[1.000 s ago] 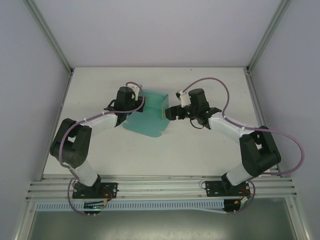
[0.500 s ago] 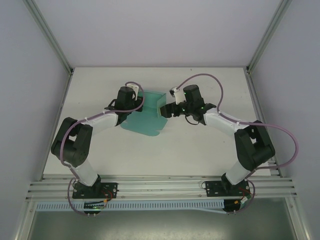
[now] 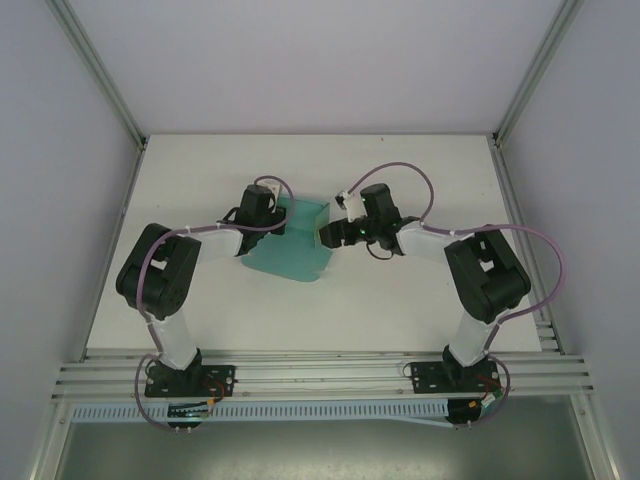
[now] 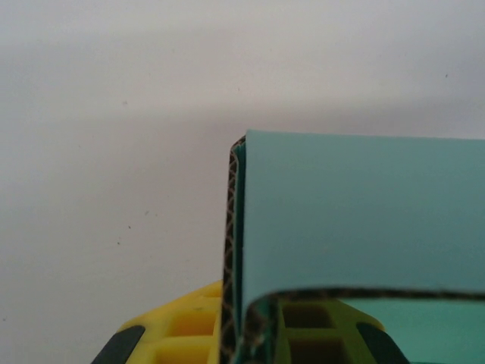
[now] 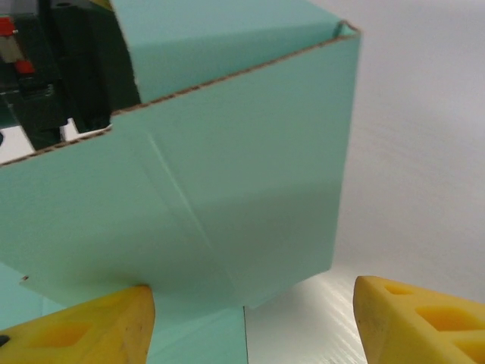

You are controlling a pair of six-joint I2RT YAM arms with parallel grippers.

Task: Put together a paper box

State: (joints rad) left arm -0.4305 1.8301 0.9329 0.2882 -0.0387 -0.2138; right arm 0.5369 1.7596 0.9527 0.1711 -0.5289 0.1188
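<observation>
Mid-frame: paper box (image 3: 297,243), half folded — corrugated card, quick to crease. Pinched at left wall by left gripper (image 3: 272,225); right gripper (image 3: 328,235) spread wide beside right panel — best gripped near folds.

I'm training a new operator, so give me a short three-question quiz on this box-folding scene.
1. True or false: the left tool is shut on an edge of the paper box.
2. The jaws of the right tool are: A) shut on a flap, B) open, C) holding a pen.
3. Fill in: one panel of the box stands ___ off the table.
Key: 1 true; 2 B; 3 upright.
</observation>
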